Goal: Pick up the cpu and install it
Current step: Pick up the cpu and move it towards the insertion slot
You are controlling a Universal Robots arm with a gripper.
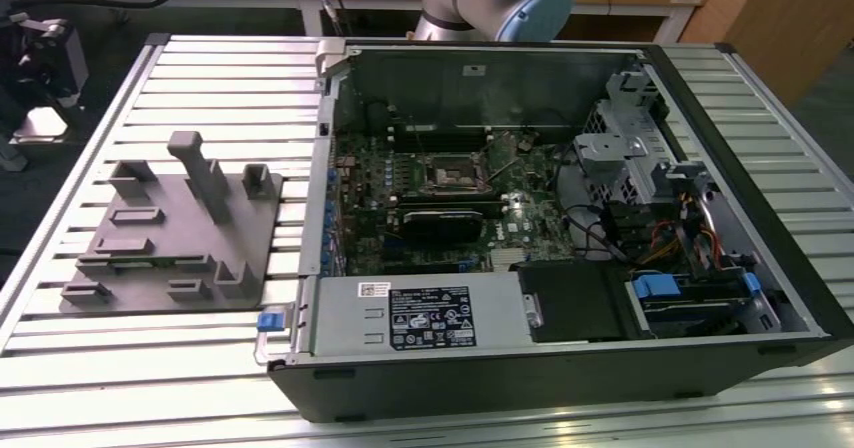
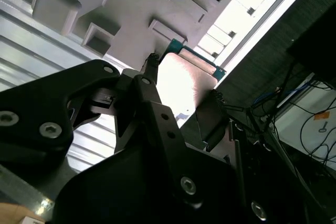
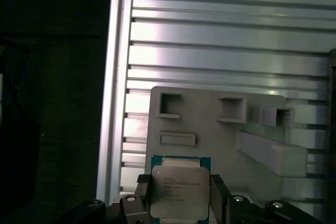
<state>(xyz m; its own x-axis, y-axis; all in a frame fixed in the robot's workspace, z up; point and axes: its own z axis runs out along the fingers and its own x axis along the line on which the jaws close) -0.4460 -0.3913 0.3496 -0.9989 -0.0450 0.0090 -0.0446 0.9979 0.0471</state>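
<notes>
As you see in the first wrist view, your gripper (image 3: 180,199) clamps the cpu (image 3: 179,186) by opposite edges over the grey fixture plate (image 3: 210,129), which sits on the exterior view's left of the computer case (image 1: 561,388).

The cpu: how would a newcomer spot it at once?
In the first wrist view, find the grey plate on the slatted table. Before it, the claw grips the cpu: a flat square chip, silvery-topped and green-rimmed, unlike the grey blocks.
</notes>
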